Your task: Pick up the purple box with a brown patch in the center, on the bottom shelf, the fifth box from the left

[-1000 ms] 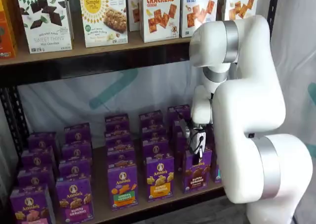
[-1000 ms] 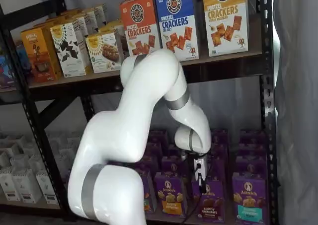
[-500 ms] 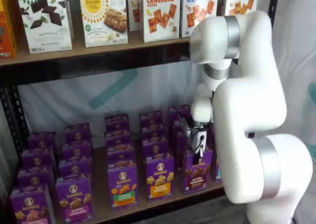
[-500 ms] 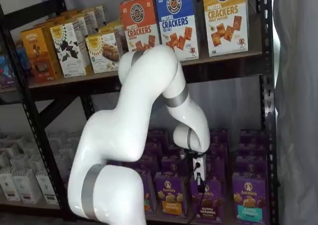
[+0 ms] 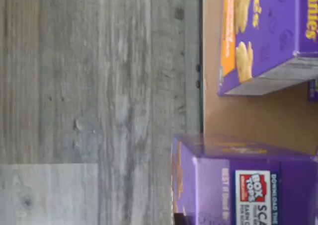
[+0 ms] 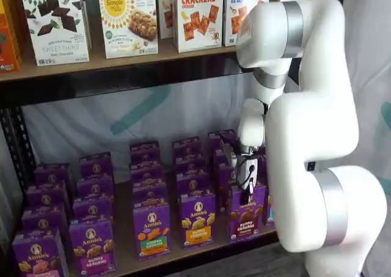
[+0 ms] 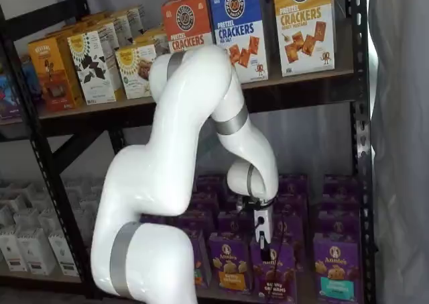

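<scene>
- Arm (image 6: 311, 136), white and bulky, fills the right of the frame nearest the camera in a shelf view, its wrist bent down toward the lower rack.
- Black fingers (image 6: 246, 186) reach down beside the purple box (image 6: 245, 212); whether they are apart or together cannot be told.
- The purple box (image 7: 273, 274) stands upright, long axis vertical, front facing the cameras, at the front edge of the bottom shelf (image 6: 125, 252), lower centre-right in both shelf views.
- Beside it stands a yellow-banded purple box (image 6: 197, 219); more purple cartons line up behind.
</scene>
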Motion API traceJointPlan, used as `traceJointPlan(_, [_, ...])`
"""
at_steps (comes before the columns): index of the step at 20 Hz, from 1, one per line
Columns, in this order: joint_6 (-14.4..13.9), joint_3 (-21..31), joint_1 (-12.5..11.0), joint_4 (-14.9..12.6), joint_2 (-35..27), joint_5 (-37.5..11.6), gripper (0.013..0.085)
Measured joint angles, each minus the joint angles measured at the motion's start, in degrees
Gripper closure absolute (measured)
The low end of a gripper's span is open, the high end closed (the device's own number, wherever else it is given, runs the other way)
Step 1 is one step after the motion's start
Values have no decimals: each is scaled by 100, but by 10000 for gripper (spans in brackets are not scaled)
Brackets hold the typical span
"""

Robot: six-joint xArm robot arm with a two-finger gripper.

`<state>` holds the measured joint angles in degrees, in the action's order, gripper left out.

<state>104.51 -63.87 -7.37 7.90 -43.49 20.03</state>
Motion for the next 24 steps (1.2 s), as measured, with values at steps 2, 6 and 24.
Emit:
traceJointPlan(2, [32, 319, 15, 48, 280, -52, 610])
traceJointPlan(6, [-14, 827, 57, 45, 789, -29, 610])
traceJointPlan(24, [-695, 2394, 69, -664, 2506, -36, 610])
